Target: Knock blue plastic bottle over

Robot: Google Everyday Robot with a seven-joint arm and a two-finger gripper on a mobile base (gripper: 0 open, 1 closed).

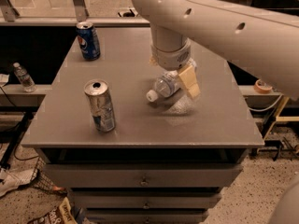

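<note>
The blue plastic bottle is a clear bottle with a white cap. It lies tipped over near the middle of the grey table, cap pointing front-left and body running back-right under the arm. My gripper hangs from the big white arm and sits right over the bottle's rear half, touching or almost touching it. The bottle's base is hidden behind the gripper.
A silver can stands upright at the front left of the table. A dark blue Pepsi can stands at the back left. A small bottle stands off the table to the left. A tape roll lies at the right. Drawers are below the table's front edge.
</note>
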